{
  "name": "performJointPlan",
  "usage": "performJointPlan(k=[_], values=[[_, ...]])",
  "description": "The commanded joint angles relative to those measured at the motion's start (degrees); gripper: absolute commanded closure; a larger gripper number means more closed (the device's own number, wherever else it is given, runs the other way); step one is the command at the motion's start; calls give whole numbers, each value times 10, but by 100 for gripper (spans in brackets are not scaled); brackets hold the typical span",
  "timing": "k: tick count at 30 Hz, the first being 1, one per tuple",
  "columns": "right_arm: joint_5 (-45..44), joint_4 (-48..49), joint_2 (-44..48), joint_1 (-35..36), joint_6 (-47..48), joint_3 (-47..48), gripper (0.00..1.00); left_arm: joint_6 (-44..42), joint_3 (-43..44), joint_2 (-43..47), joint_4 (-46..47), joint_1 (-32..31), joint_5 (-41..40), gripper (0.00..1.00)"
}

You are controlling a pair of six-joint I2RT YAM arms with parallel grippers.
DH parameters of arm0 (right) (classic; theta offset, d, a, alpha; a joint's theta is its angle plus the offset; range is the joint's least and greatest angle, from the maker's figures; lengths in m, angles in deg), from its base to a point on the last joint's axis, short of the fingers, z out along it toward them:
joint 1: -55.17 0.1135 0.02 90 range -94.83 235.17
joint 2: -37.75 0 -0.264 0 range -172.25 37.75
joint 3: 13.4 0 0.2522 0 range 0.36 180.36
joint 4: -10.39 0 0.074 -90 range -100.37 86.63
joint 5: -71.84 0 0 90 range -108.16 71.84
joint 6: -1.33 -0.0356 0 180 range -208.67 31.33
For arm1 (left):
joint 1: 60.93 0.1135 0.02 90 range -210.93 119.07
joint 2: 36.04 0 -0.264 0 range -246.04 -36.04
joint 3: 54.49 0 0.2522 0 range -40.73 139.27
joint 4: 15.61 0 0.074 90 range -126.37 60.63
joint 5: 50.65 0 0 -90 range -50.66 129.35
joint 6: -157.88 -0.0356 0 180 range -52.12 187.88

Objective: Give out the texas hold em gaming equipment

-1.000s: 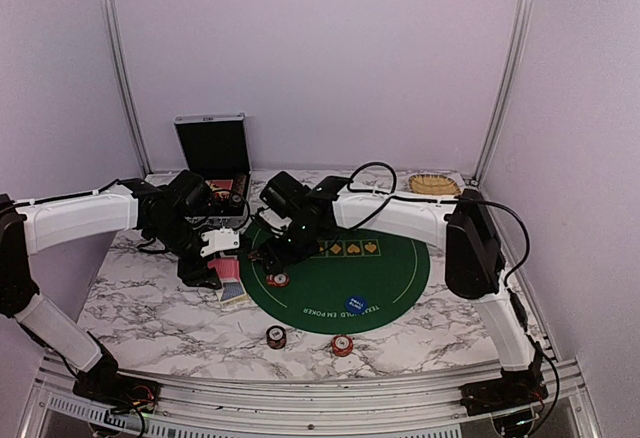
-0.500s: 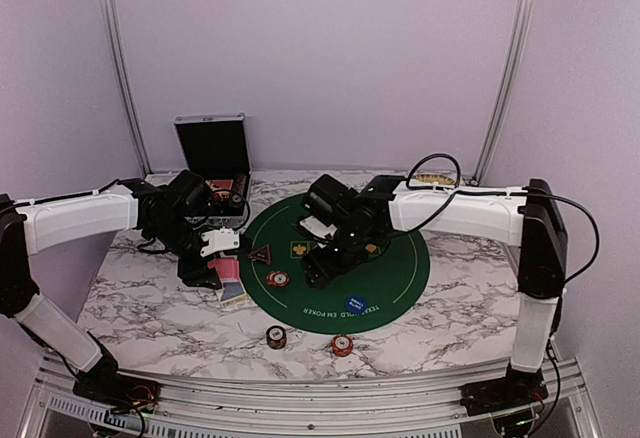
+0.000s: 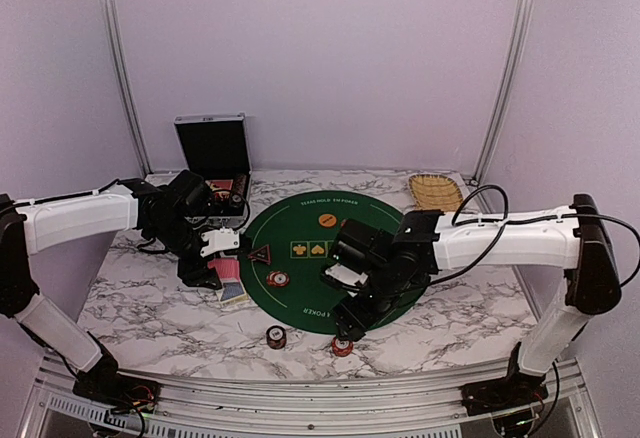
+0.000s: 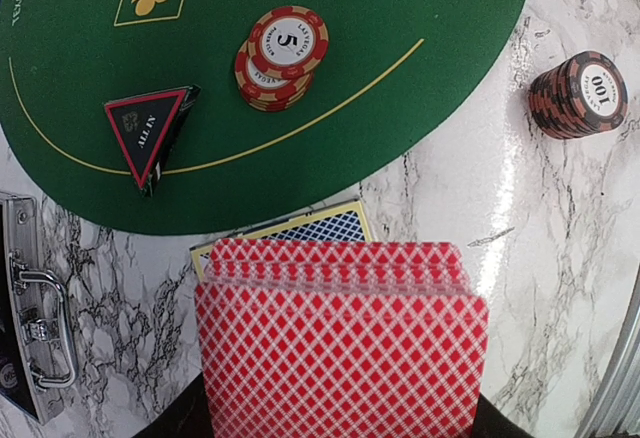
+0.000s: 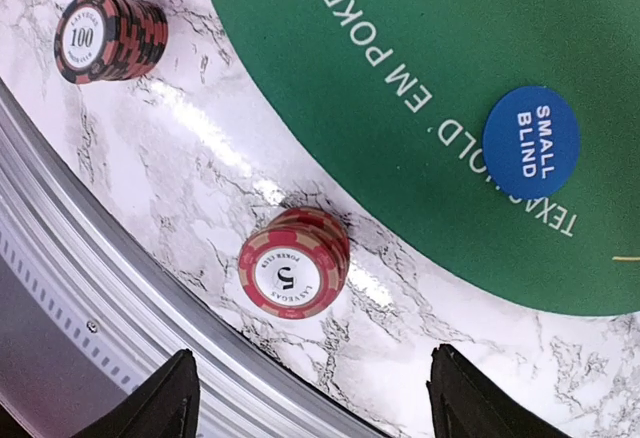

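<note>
- Right gripper (image 5: 312, 354) hangs with its jaws wide apart, holding nothing, touching nothing.
- Just ahead, centred on that gap, is the red 5 chip stack (image 5: 293, 263). It stands upright on the marble table (image 5: 420, 308), off the green mat (image 5: 450, 28). It's round, so there's no axis to match.
- Farther ahead-right is the blue small-blind button (image 5: 530, 141); ahead-left, the 100 chip stack (image 5: 108, 36).
- Left gripper (image 3: 222, 270), well apart, is clamped on the red-backed cards (image 4: 340, 348). The right arm's nearer.

1. White marble-pattern table top (image 3: 150, 318) with grey veins.
2. Round green felt poker mat (image 3: 285, 220) flat in the middle.
3. Open black hinged case (image 3: 212, 148) at far left; tan wicker basket (image 3: 435, 191) at far right.
4. Dark stack of poker chips (image 3: 275, 336) and red-and-cream stack of poker chips (image 3: 342, 345) on bare marble near the front edge, just off the mat.
5. Blue-backed card with yellow border (image 4: 320, 228) flat beside the mat's left edge.
</note>
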Motion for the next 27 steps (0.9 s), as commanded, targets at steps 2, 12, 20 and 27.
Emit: performJointPlan(k=[2,12,20,27], values=[[16,44,-24,2,-21,1,23,4,22,9,-14,4,14,100],[10,68,-88,19,-13,20,23,4,17,13,-15,4,16,100],[1,70,-103,29,-13,23,28,4,20,16,-16,4,14,100],[0,74,-104,29,-14,18,39,3,24,16,-17,4,15,100]])
